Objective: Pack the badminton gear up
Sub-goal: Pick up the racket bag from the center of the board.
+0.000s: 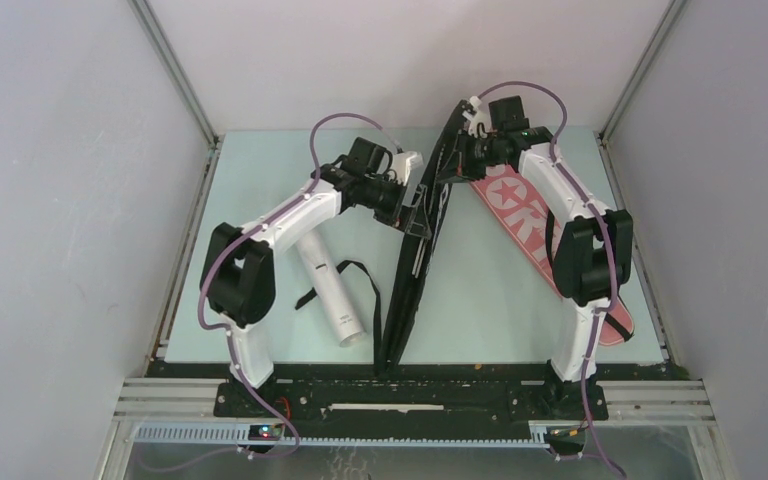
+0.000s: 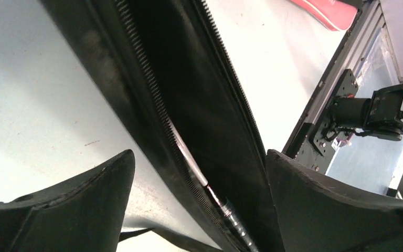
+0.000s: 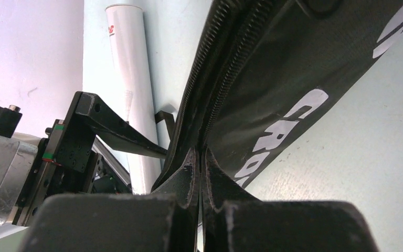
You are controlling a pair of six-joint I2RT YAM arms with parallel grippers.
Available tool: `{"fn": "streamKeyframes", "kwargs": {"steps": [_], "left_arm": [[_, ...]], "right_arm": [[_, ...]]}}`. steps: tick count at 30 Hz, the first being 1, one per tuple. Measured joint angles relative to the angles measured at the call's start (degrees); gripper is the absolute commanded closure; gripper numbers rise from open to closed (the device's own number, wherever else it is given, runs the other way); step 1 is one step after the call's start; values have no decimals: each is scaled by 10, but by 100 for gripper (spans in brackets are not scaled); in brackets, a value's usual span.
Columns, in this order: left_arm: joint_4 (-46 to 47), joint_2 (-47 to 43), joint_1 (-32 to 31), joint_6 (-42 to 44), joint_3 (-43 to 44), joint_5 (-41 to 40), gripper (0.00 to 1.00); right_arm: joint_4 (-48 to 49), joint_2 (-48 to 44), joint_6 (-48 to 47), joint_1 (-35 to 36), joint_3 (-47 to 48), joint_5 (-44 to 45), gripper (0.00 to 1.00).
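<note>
My right jaws are pinched shut on the top edge of the black CROSSWAY cover (image 3: 273,105), holding it up on edge mid-tabletop (image 1: 500,300). My left jaws stand wide, astride its zipper line, gripping nothing. Down in the gap there's a racket shaft (image 2: 191,164), so one racket looks bagged, but the zip gapes here. The white tube (image 1: 328,285) lies loose to my left, and the pink SPORT cover (image 1: 530,225) lies flat under my right arm. No shuttlecocks in sight. Roughly midway, I'd say: zipping comes next.
</note>
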Motion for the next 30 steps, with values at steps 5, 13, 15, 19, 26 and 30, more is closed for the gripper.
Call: {"fn": "streamKeyframes", "kwargs": {"steps": [5,13,15,19,26,30], "left_arm": [[15,3,-3,-10,0,-8,0],[37,10,-18,-45,1,-47,1],[40,13,-24,-51,1,-64,5],[39,23,-37,-61,2,-111,33],[13,42,-46,-45,22,-156,81],[-31,50,-46,-5,63,-150,100]], "right_arm": [[4,0,3,3,4,5,100],[4,2,21,4,13,9,100],[4,4,24,4,16,8,100],[6,14,30,4,26,2,100],[12,19,31,2,28,-23,90],[17,14,19,-13,20,-45,67]]}}
